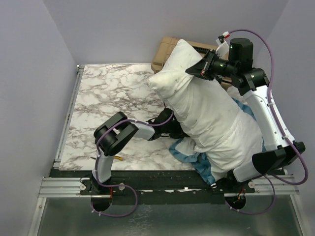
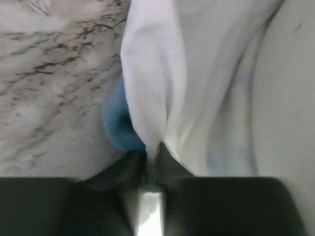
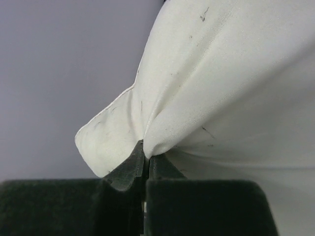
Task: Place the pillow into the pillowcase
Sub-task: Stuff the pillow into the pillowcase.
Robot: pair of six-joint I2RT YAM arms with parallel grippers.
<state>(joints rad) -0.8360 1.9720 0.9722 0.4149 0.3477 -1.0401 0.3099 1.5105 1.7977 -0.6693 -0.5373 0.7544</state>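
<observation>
Largely hidden under the pillow, left fingers pinch pillowcase; right fingers clench pillow.

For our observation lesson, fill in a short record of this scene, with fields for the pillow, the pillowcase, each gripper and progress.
pillow: white, plump, slanting diagonally over the marble table, its far end held up
pillowcase: blue fabric bunched under the pillow's near end
right gripper: shut on the pillow's far corner
left gripper: pinching a thin white fold beside blue fabric, apparently the pillowcase
plastic box: behind the pillow's far end
progress: the pillow's far half is plainly outside the case
</observation>
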